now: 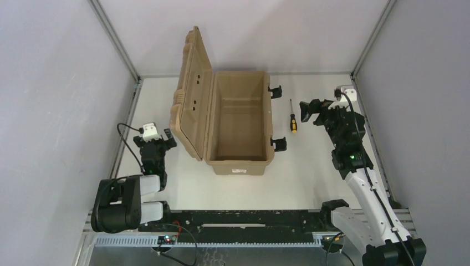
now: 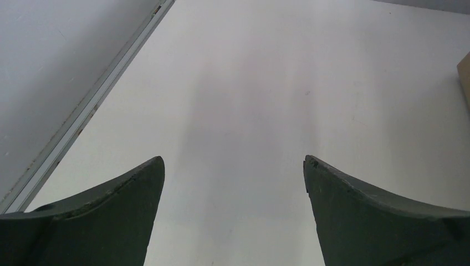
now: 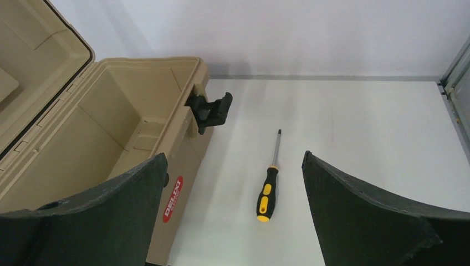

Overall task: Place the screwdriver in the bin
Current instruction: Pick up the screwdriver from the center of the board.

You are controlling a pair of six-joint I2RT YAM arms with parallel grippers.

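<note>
The screwdriver (image 1: pixel 292 119), black and yellow handle with a thin shaft, lies on the white table just right of the bin; in the right wrist view the screwdriver (image 3: pixel 267 193) lies between and beyond my fingers, handle nearest. The tan bin (image 1: pixel 239 160) stands open in the middle, lid (image 1: pixel 191 88) raised to its left, and looks empty; the right wrist view shows the bin (image 3: pixel 183 138) at left. My right gripper (image 1: pixel 309 113) is open and empty, above the table just right of the screwdriver. My left gripper (image 1: pixel 158 138) is open and empty, left of the bin.
Two black latches (image 1: pixel 275 90) (image 1: pixel 279 144) stick out from the bin's right side toward the screwdriver. Metal frame rails (image 1: pixel 128 119) (image 1: pixel 366 119) and grey walls bound the table. A corner of the bin's lid (image 2: pixel 464 72) shows at the right edge of the left wrist view.
</note>
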